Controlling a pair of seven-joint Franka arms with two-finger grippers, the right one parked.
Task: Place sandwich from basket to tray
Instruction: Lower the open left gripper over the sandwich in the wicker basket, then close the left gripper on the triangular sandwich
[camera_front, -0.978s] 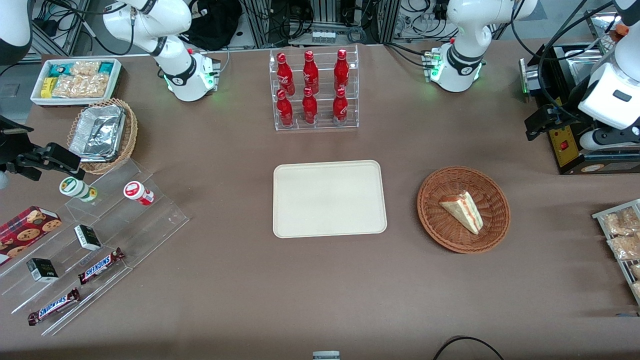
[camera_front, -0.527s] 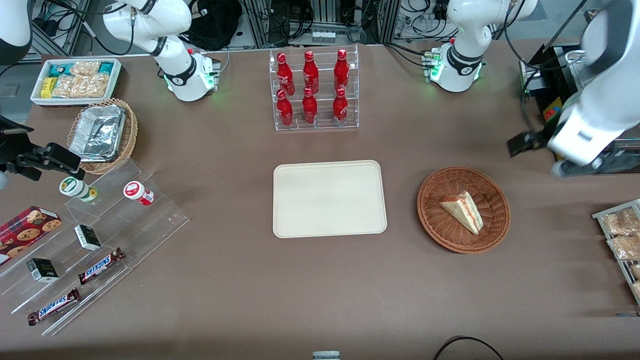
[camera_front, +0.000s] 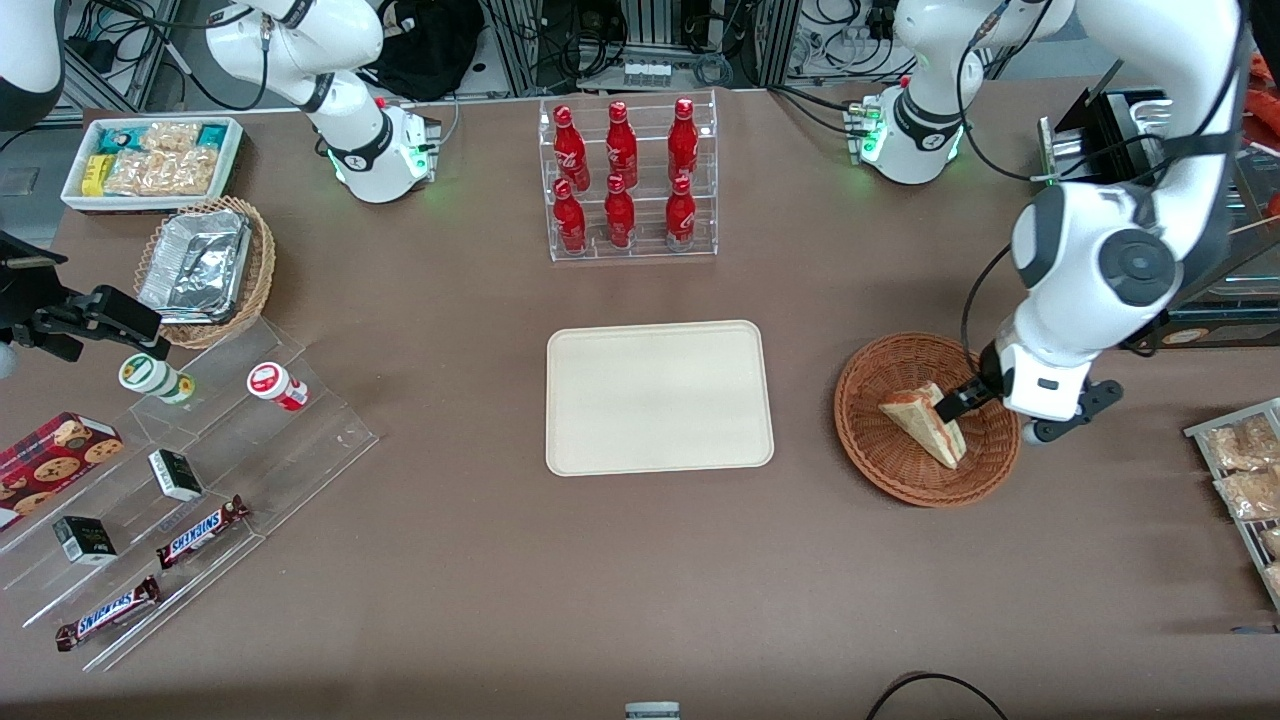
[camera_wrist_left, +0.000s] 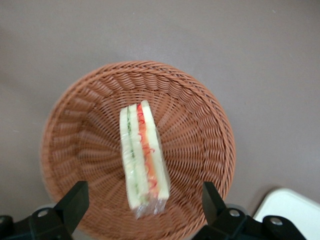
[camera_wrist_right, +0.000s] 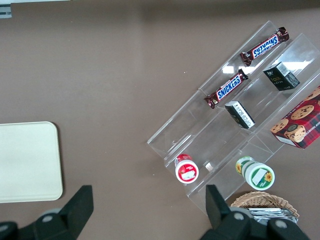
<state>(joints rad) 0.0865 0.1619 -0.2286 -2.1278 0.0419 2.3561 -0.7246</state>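
The sandwich (camera_front: 915, 420), a wrapped wedge of white bread with red and green filling, lies in the round reddish-brown wicker basket (camera_front: 880, 470). My left gripper (camera_front: 975, 405) hangs well above the basket, over its middle. In the left wrist view the gripper (camera_wrist_left: 145, 192) is open, its black fingers (camera_wrist_left: 75, 200) spread wide to either side of the sandwich (camera_wrist_left: 142, 160), not touching it. The basket (camera_wrist_left: 200, 115) fills the middle of that view. The cream tray (camera_front: 660, 397) lies flat beside the basket, toward the parked arm's end; its corner (camera_wrist_left: 290, 210) shows too.
A clear rack of red bottles (camera_front: 625, 180) stands farther from the front camera than the tray. A black appliance (camera_front: 1150, 300) and a rack of snack packs (camera_front: 1240, 470) sit at the working arm's end. Acrylic steps with candy bars (camera_front: 200, 530) lie at the parked arm's end.
The left arm has come down over the basket. The sandwich has not moved.
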